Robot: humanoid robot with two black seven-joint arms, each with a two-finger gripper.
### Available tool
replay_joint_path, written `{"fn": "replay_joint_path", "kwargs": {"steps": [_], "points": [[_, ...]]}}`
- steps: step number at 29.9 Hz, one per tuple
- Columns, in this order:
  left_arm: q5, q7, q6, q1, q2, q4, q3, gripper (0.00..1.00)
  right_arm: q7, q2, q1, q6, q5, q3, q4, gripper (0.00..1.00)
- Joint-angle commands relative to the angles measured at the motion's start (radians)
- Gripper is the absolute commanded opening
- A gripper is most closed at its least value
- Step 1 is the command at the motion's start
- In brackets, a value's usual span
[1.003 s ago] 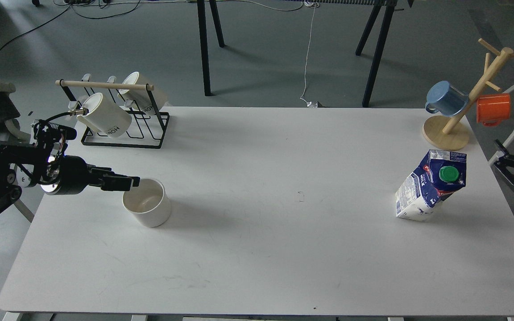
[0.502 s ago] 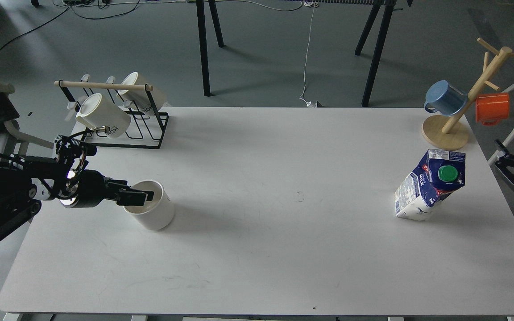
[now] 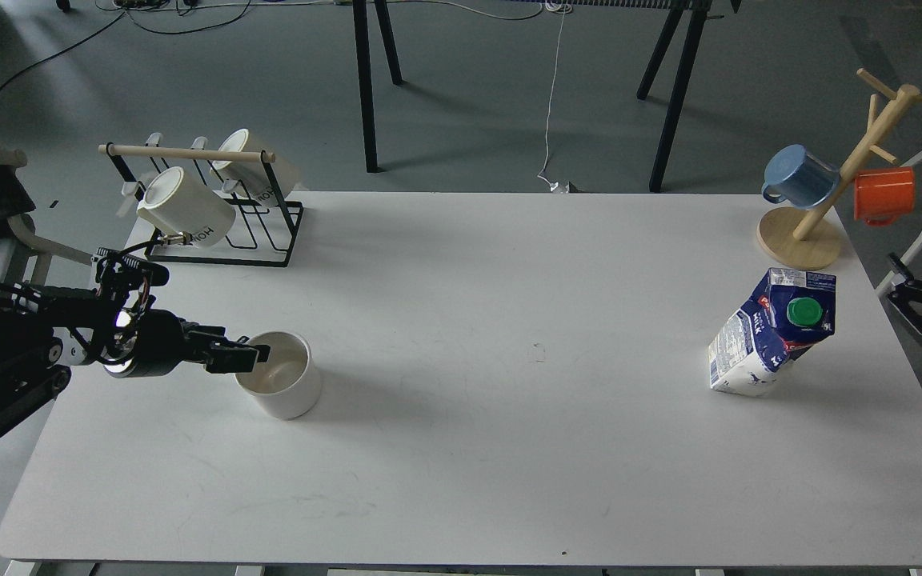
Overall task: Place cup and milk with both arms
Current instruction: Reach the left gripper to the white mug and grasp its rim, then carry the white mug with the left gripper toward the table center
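Left end effector clamps the white cup's near rim on the table.

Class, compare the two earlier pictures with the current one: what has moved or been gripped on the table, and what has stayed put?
The left gripper advanced from beside the white cup onto its near rim, one finger inside, and the cup has shifted slightly right, toward the table's middle. The milk carton, the right gripper at the table's edge, the mug rack and the mug tree have not moved.

Black wire rack holding two white mugs; wooden mug tree with blue mug, orange mug.
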Motion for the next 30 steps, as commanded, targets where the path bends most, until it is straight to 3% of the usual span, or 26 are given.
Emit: {"fn": "replay_joint_path", "kwargs": {"steps": [1,6,8,9,12,13,16,24,30], "points": [[0.000,0.000,0.021,0.012,-0.022,0.000,0.000,0.76,0.000,-0.001,-0.002,0.000,0.000,0.000,-0.001,0.95],[0.003,0.000,0.047,0.024,-0.027,0.000,0.002,0.69,0.000,-0.001,-0.008,0.000,0.000,0.000,-0.004,0.95],[0.006,0.000,0.047,0.024,-0.025,0.000,0.002,0.61,0.000,0.000,-0.011,0.000,0.000,0.000,-0.004,0.95],[0.009,0.000,0.047,0.024,-0.025,0.000,0.002,0.53,0.000,-0.001,-0.012,0.000,0.000,0.000,-0.004,0.95],[0.014,0.000,0.061,0.024,-0.025,0.000,0.000,0.12,0.000,-0.001,-0.014,0.000,0.000,0.001,-0.004,0.95],[0.012,0.000,0.077,0.024,-0.027,0.000,-0.003,0.05,0.000,0.000,-0.014,0.000,0.000,0.001,-0.004,0.95],[0.012,0.000,0.116,0.024,-0.022,0.000,0.002,0.02,0.000,-0.001,-0.014,0.000,0.000,0.001,-0.004,0.95],[0.006,0.000,0.105,0.015,-0.009,-0.026,-0.008,0.01,0.000,-0.001,-0.014,0.000,0.000,0.001,-0.004,0.95],[-0.078,0.000,-0.016,-0.072,-0.005,-0.167,-0.051,0.01,0.009,-0.001,-0.021,0.000,0.008,0.003,-0.030,0.95]]}}
